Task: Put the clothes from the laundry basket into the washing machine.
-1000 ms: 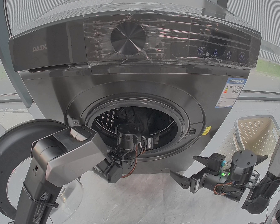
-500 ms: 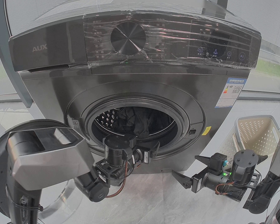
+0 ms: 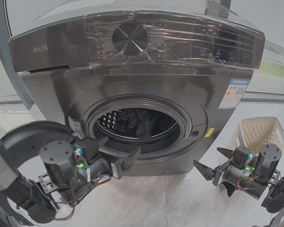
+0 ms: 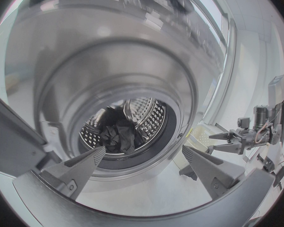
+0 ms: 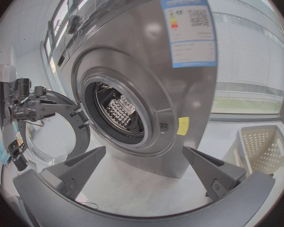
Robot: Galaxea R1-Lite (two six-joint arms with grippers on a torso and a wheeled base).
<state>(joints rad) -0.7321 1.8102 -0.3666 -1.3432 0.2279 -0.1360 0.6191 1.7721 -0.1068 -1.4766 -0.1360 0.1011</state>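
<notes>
A pale grey floor (image 3: 161, 202) spreads before the dark grey front-loading washing machine (image 3: 167, 89). Nearest, low at the machine's front left, the left tool (image 3: 122, 144) hangs wide open, holding nothing. Front right, the right tool (image 3: 207, 156) gapes empty too. Dark crumpled clothes (image 3: 135, 123) lie inside the machine's drum (image 3: 109, 120). The cream perforated laundry basket (image 3: 262, 136) stands at its right.
</notes>
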